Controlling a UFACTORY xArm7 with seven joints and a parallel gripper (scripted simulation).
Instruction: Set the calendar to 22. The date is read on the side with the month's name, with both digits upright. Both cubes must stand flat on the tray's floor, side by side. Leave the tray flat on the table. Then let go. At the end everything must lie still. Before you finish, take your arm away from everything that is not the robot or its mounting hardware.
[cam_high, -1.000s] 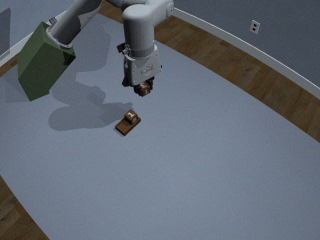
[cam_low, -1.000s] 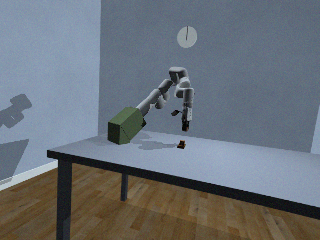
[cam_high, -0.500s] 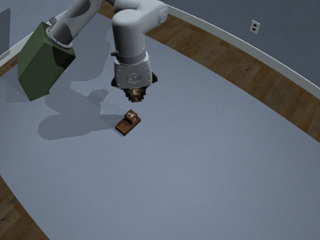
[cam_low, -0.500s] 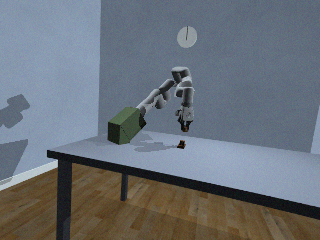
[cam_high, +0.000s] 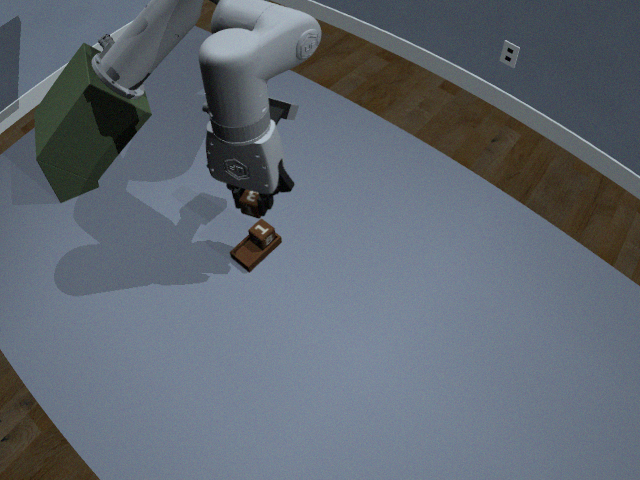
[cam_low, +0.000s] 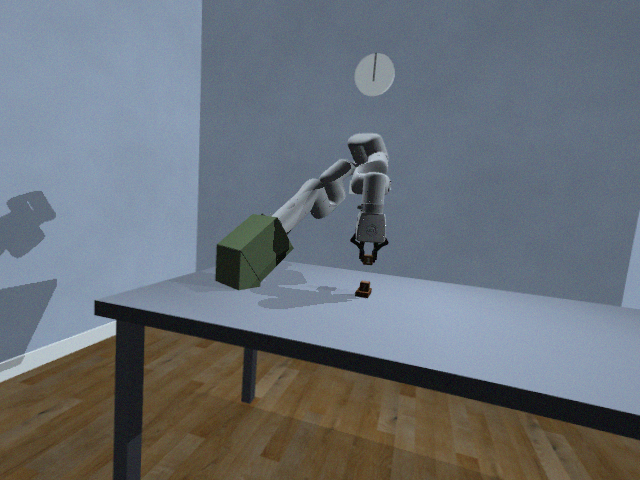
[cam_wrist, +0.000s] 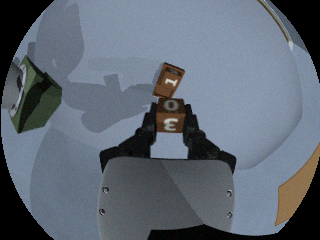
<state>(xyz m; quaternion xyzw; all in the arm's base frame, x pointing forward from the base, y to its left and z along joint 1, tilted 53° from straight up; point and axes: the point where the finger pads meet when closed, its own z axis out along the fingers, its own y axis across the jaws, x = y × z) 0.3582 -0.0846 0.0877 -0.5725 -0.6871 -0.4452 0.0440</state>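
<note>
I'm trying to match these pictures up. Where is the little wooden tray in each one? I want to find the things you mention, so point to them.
Top view: the tray (cam_high: 249, 259) (cam_low: 363, 295) (cam_wrist: 161, 93) is left of centre, just below the claw (cam_high: 252, 202) (cam_low: 368, 259) (cam_wrist: 170, 111).
Exterior view: right of centre, on the table (cam_low: 465, 341), beneath the raised claw.
Wrist view: near the middle, a bit above centre, just beyond the cube in the claw.
Shared landmark: the green block (cam_high: 67, 139) (cam_low: 255, 232) (cam_wrist: 40, 107), left of the tray in all three.

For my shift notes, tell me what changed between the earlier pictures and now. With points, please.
The gripper (cam_high: 251, 204) (cam_low: 368, 258) (cam_wrist: 170, 111), holding a cube (cam_high: 250, 202) (cam_low: 367, 259) (cam_wrist: 171, 114), has swung round and shifted toward the side of the green block (cam_high: 72, 134) (cam_low: 248, 248) (cam_wrist: 40, 102). Nothing was grasped or released. The tray (cam_high: 249, 261) (cam_low: 363, 295) (cam_wrist: 163, 92) and its cube (cam_high: 262, 233) (cam_low: 364, 285) (cam_wrist: 170, 80) stayed put.
</note>
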